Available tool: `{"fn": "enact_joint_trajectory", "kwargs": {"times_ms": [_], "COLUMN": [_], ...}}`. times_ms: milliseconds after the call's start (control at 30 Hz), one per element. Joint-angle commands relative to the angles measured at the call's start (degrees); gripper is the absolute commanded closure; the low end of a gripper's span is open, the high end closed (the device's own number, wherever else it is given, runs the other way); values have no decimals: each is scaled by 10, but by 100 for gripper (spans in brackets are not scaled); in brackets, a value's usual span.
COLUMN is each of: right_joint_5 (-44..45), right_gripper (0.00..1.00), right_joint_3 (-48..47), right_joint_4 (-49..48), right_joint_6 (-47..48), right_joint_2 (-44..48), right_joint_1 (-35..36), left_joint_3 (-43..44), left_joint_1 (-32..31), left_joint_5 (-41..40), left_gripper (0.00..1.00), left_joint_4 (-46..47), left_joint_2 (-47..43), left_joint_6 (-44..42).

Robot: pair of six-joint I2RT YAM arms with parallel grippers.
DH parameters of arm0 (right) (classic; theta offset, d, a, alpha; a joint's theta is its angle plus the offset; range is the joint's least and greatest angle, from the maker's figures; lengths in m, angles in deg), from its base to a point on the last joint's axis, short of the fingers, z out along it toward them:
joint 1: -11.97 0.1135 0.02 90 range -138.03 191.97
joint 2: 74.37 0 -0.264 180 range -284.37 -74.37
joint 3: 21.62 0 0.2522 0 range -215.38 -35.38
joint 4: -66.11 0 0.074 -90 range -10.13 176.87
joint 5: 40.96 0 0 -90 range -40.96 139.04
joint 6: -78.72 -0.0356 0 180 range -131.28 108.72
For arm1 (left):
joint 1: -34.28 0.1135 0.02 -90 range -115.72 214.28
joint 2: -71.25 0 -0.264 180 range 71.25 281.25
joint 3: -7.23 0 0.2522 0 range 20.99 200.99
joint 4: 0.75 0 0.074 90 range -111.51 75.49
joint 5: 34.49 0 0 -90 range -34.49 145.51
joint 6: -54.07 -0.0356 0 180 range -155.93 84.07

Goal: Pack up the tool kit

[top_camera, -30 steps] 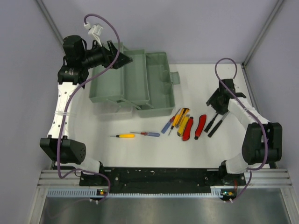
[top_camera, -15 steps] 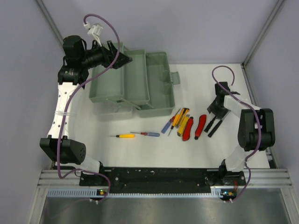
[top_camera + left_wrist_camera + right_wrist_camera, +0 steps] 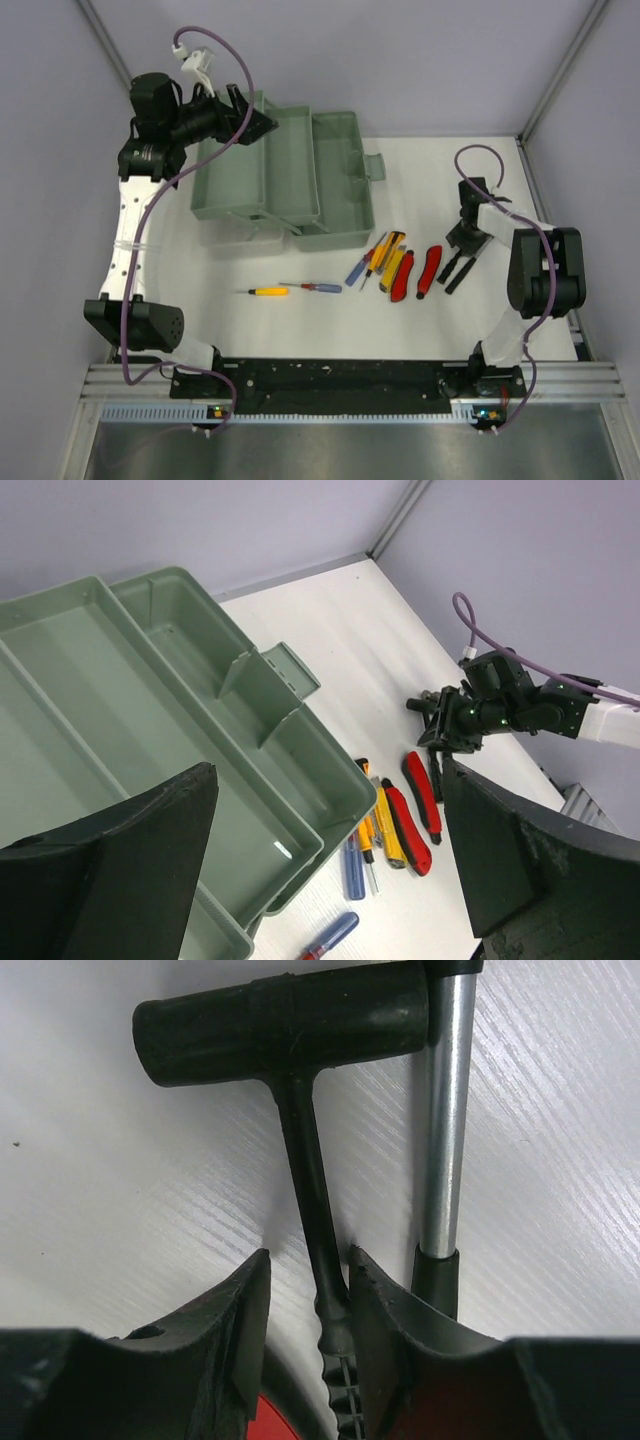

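Note:
The pale green toolbox (image 3: 290, 180) stands open at the back left, its trays empty; it also fills the left half of the left wrist view (image 3: 150, 680). My left gripper (image 3: 255, 122) hangs high over its left part, open and empty (image 3: 330, 870). Two black hammers (image 3: 460, 268) lie at the right. My right gripper (image 3: 463, 243) is down on them, its jaws open and straddling the thin shaft of one black hammer (image 3: 305, 1160); the right finger (image 3: 390, 1310) touches the shaft and the left finger stands a little apart. The other hammer's metal shaft (image 3: 445, 1110) lies beside it.
Loose tools lie on the white table: a yellow-handled screwdriver (image 3: 267, 291), a blue and red screwdriver (image 3: 318, 287), a blue screwdriver (image 3: 357, 268), yellow knives (image 3: 392, 262) and two red-handled tools (image 3: 403, 276) (image 3: 430, 268). Grey walls close in the left, back and right.
My right arm has folded in and its gripper has come down onto the black hammers. My left arm has barely shifted above the toolbox.

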State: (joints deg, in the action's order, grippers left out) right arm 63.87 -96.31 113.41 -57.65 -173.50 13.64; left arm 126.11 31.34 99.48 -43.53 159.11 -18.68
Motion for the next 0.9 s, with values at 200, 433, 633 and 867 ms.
{"fn": "enact_joint_trajectory", "kwargs": {"times_ms": [200,433,633,867], "right_joint_5": [-1,42,73,49], "right_gripper": [100,100,100,100], "right_joint_3": [-18,-43,-103,-248], "right_joint_4": [-6,-6,-7,-31], "right_joint_6": [-3,32,75,136], "right_joint_2": [-7,47,112,115], "right_joint_1": [-6,2,33,125], "left_joint_3": [43,40,40,37], "left_joint_1": [6,6,5,6], "left_joint_5": [-35,-42,-49,-64], "left_gripper": [4,4,4,5], "left_joint_4": [-20,-18,-17,-17], "left_joint_2": [-34,-33,-32,-32], "left_joint_6": [-33,-28,-20,-10]}}
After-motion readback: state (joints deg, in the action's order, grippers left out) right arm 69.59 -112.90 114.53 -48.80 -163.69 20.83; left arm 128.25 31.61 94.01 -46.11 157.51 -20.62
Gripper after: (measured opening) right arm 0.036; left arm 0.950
